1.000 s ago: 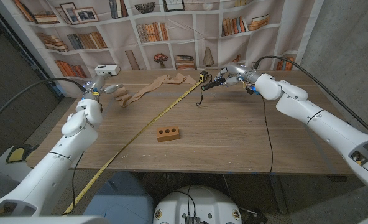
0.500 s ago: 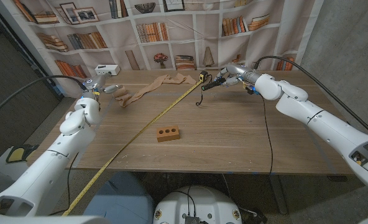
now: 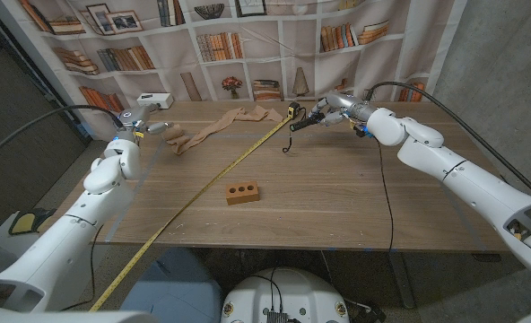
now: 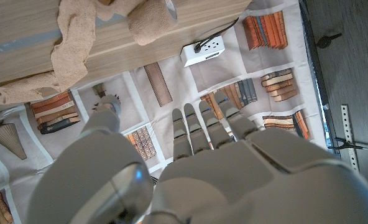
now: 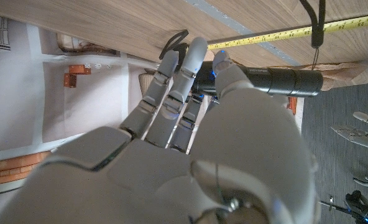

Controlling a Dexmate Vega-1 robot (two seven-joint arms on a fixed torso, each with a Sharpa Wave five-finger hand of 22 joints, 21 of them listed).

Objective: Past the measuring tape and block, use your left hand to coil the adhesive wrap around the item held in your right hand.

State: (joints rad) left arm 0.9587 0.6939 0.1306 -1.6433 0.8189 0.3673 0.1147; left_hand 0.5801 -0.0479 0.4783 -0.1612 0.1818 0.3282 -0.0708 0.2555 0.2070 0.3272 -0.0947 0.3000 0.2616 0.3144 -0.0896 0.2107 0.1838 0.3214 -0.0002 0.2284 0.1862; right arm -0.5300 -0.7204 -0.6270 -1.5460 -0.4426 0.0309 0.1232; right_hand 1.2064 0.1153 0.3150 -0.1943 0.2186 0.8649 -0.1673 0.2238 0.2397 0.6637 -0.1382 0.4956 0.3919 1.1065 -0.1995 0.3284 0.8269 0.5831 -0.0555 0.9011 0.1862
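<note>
The beige adhesive wrap [image 3: 219, 126] lies unrolled across the far part of the table, its rolled end [image 3: 173, 137] nearest my left hand [image 3: 143, 120]. That hand hovers just left of the roll with fingers apart and holds nothing; the left wrist view shows its straight fingers [image 4: 206, 124] and the wrap [image 4: 72, 37] beyond them. My right hand [image 3: 339, 106] grips a black cylindrical item [image 3: 307, 120] above the far table, a thin black loop [image 3: 286, 144] hanging from it. The right wrist view shows the black item [image 5: 277, 81] in my fingers [image 5: 183, 81].
A yellow measuring tape [image 3: 213, 179] runs diagonally from the far middle to the near left edge. A brown block with holes [image 3: 242, 192] sits mid-table. A white power strip [image 3: 154, 100] lies at the far left. A black cable [image 3: 387, 193] crosses the table's right side.
My left arm has drifted slightly left and toward the back, a little farther from the roll. The right hand and its black item have stayed put.
</note>
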